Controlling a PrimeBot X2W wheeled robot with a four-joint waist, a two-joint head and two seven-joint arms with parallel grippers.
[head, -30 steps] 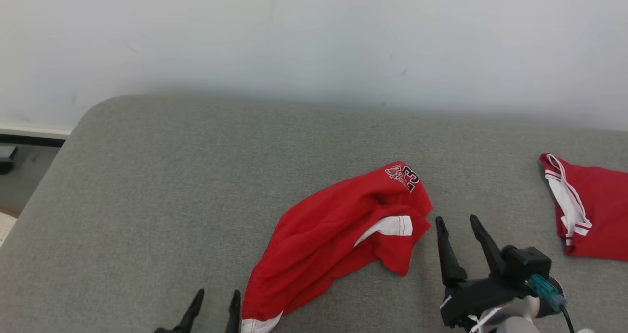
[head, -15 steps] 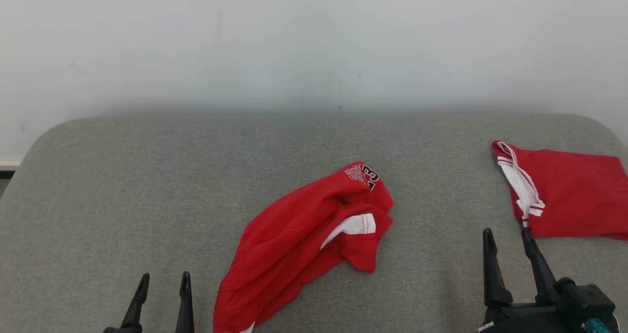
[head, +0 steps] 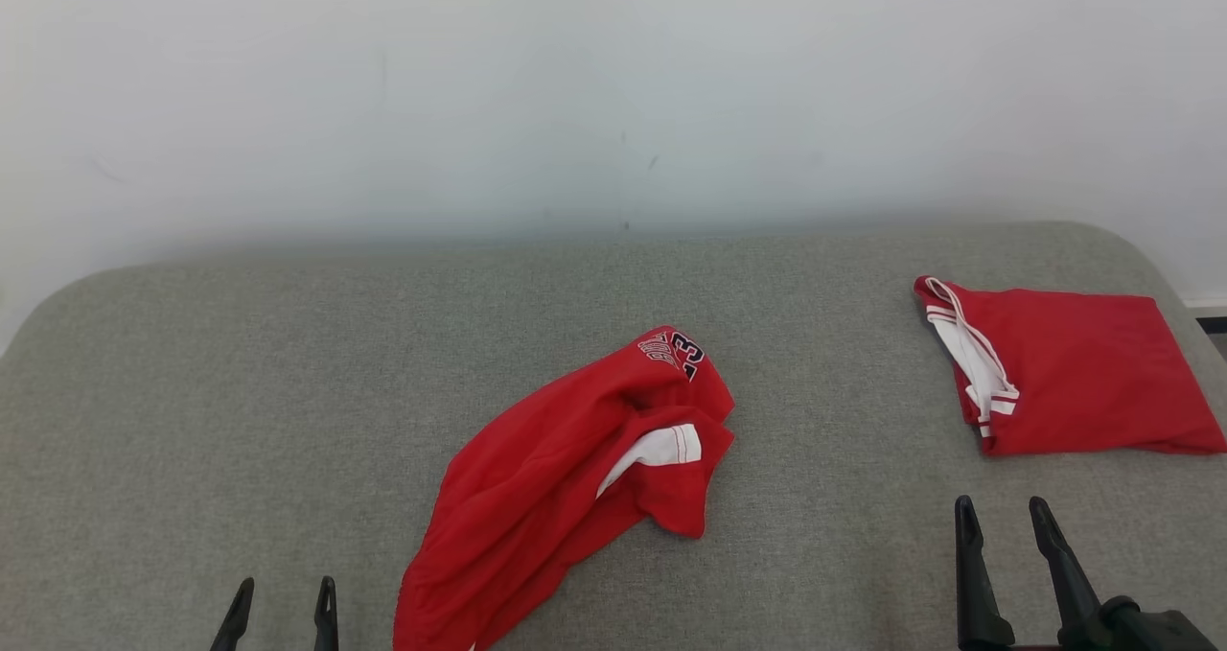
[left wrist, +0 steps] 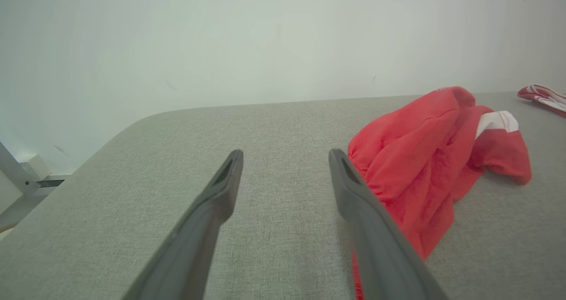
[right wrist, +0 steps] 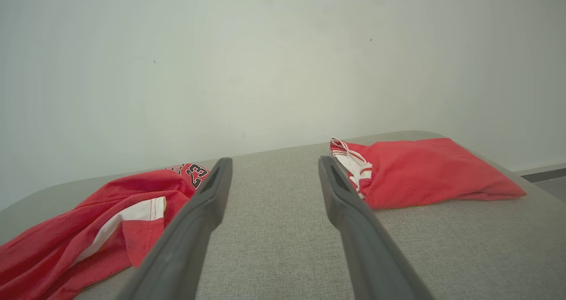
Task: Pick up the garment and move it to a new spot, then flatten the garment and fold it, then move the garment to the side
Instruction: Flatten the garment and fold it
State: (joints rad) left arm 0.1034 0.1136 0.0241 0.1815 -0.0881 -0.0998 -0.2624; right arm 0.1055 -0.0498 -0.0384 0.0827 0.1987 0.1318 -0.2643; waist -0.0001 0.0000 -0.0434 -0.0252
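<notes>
Left gripper (head: 286, 601): fingers spread, nothing between them, low at the near edge, just beside the garment's near end.
Right gripper (head: 1000, 528): spread as well, gripping nothing, out over bare fabric, apart from both red pieces.
Garment (head: 566, 478): red with white trim, crumpled mid-cushion, lying diagonally between the two grippers, "23" print at the far end.
Folded red piece (head: 1064, 373): flat at the far right, white-striped edge facing the middle.
Grey cushion (head: 240, 392): under everything.
Wall (head: 479, 104): pale, right behind.
</notes>
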